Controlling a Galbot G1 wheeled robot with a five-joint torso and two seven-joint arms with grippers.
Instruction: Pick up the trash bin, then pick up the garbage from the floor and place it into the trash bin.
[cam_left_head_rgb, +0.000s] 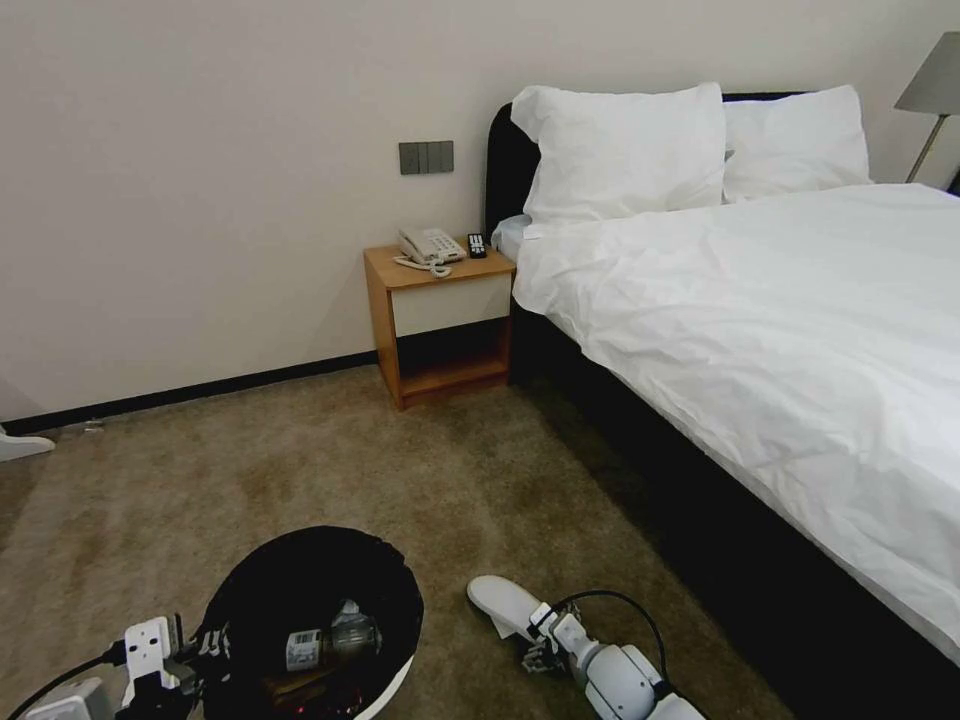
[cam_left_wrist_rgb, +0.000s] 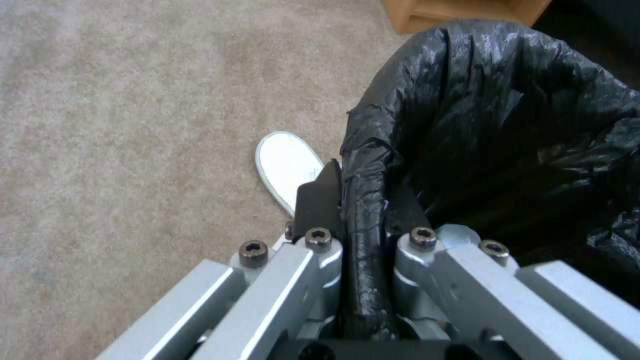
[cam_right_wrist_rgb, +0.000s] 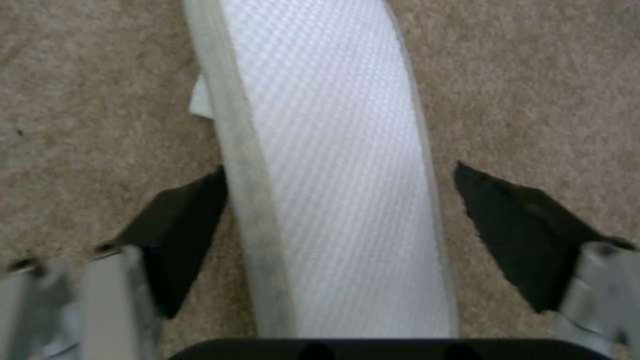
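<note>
left gripper (cam_left_wrist_rgb: 363, 235) clamps trash bin (cam_left_head_rgb: 400, 585) holding bottle (cam_left_head_rgb: 345, 630); right gripper (cam_right_wrist_rgb: 340, 225) straddles slipper (cam_right_wrist_rgb: 333, 175).

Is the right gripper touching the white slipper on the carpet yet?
Cannot tell. In the right wrist view the open right gripper straddles the white slipper; one finger meets its edge, the other shows carpet between.

Head camera high, facing forward and down over carpet (cam_left_head_rgb: 300, 470), wrist cameras close behind each end effector, both sharing the white slipper (cam_right_wrist_rgb: 333, 175) with the head view
</note>
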